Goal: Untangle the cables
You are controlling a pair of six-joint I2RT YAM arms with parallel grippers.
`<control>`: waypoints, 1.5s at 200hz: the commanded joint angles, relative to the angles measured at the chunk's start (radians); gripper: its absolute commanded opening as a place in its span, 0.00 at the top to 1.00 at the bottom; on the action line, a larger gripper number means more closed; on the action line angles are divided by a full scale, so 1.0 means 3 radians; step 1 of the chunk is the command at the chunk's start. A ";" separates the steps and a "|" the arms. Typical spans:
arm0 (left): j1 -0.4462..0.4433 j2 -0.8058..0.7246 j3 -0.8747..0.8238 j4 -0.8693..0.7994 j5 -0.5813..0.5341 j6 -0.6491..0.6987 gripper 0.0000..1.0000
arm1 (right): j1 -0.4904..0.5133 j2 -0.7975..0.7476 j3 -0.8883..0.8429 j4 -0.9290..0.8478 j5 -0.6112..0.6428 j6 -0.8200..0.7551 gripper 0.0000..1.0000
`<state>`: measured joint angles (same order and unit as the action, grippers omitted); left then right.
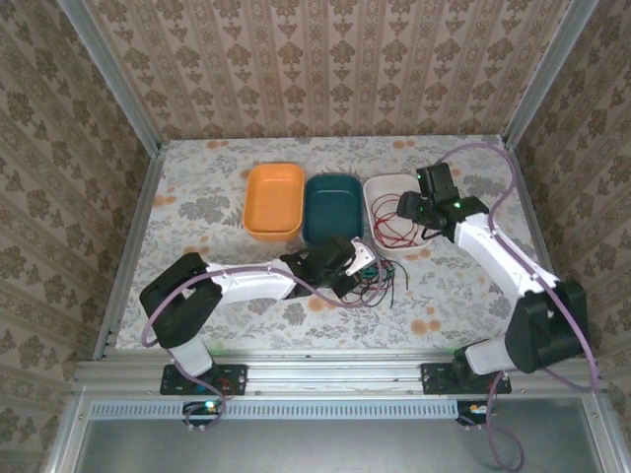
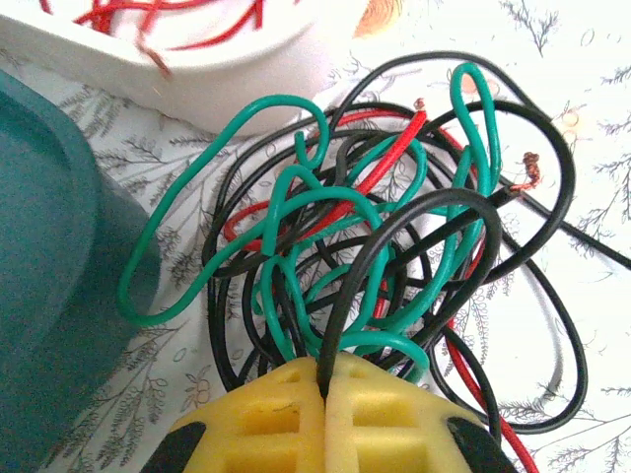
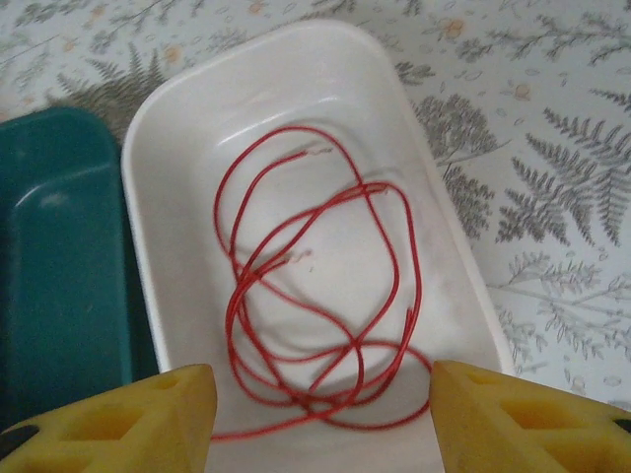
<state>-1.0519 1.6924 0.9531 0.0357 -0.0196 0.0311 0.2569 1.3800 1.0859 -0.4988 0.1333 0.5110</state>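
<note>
Bright even light, soft shadows, near foregrounds blurred

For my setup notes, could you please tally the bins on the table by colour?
Orange bin: 1
Teal bin: 1
White bin: 1
Total: 3 bins

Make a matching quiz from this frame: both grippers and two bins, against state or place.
Column one:
1. left gripper
2. right gripper
3. white bin
4. orange bin

Column two:
A. holds red cables
B. leftmost of the bins in the top view
C. shut on black cable
D. open, over the white bin

Pairs: 1-C, 2-D, 3-A, 4-B
</note>
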 commanded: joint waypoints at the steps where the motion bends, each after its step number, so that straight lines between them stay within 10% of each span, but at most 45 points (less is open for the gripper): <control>1: 0.0048 -0.0124 -0.0015 0.0026 0.0114 -0.0002 1.00 | 0.0074 -0.0318 -0.0296 -0.0041 -0.0584 -0.0098 0.40; 40: 0.0060 -0.0124 -0.0102 0.0035 0.0108 -0.0040 1.00 | 0.0296 -0.0748 -0.0969 -0.0018 -0.1470 -0.0002 0.44; 84: 0.0042 -0.0162 -0.0199 -0.0084 0.0061 -0.0028 1.00 | 0.0391 -0.0928 -0.1451 0.0021 -0.1382 0.0115 0.48; 107: 0.0016 -0.0260 -0.0251 -0.0160 0.0038 0.0028 0.59 | 0.0391 -0.0924 -0.1472 -0.0006 -0.1136 0.0074 0.48; 155: 0.0108 -0.0540 -0.0274 -0.0170 0.0219 -0.0114 0.31 | 0.0397 -0.0711 -0.1298 0.0086 -0.1174 -0.0026 0.50; 228: -0.0024 -0.0160 0.0110 -0.0208 0.0097 0.0191 0.32 | 0.0391 -0.0029 -0.1051 0.0054 -0.0680 0.0165 0.75; 300: -0.0062 0.0102 0.0233 -0.0013 0.0030 0.0212 0.32 | 0.0391 0.0395 -0.0940 0.0118 -0.0649 0.0215 0.73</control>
<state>-1.0668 1.7020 0.9932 0.0074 0.0067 0.0650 0.3721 1.4719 0.7734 -0.4728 -0.0837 0.5556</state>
